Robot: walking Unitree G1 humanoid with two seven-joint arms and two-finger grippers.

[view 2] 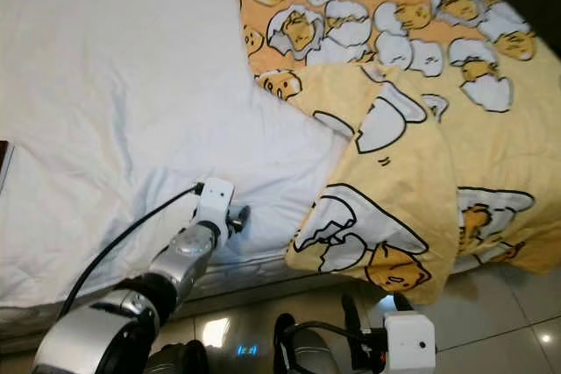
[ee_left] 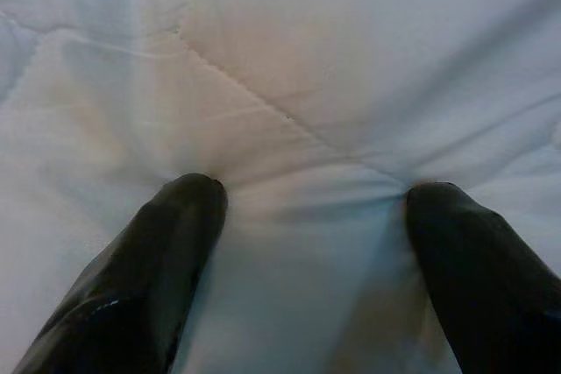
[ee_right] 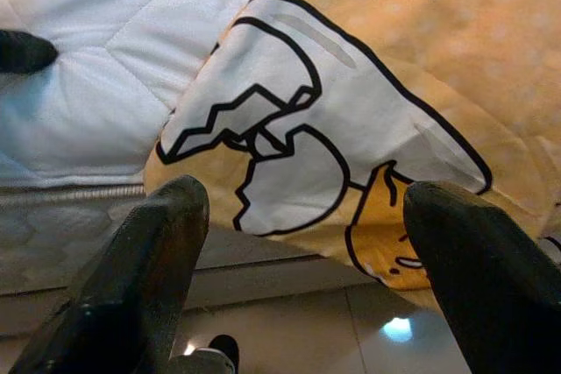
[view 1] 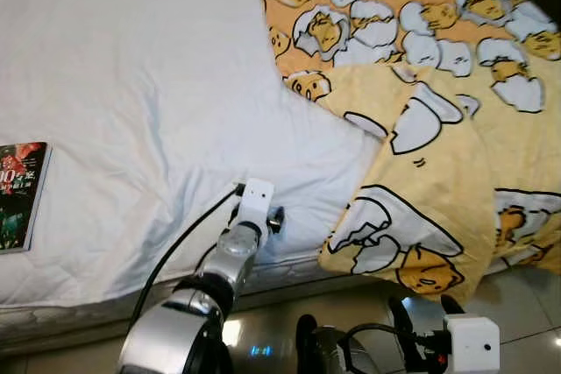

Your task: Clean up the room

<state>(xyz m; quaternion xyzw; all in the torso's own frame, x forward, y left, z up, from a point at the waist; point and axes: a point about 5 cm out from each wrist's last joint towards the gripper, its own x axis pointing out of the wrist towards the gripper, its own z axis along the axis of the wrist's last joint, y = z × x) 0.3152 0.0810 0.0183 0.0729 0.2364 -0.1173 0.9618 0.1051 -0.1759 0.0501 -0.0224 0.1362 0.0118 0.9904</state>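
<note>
One book (view 1: 19,194) at 9 o'clock on bed (view 1: 131,85), cover digits "00" legible. Left pincer (ee_left: 311,199) spread wide, tips pressed into white sheet (ee_left: 289,67), gripping nothing. One yellow egg-print blanket (view 1: 438,172) at 3 o'clock, corner overhanging bed edge. Right pincer (ee_right: 302,203) open, empty, just below that corner.

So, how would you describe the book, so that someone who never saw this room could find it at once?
Start from the bed, whose near side is covered by a wide white quilted sheet. Follow that sheet to the robot's far left, away from the yellow egg-cartoon blanket; the book lies flat there, near the mattress edge. It is the only dark, flat thing on the white: a cover in red and green.
</note>
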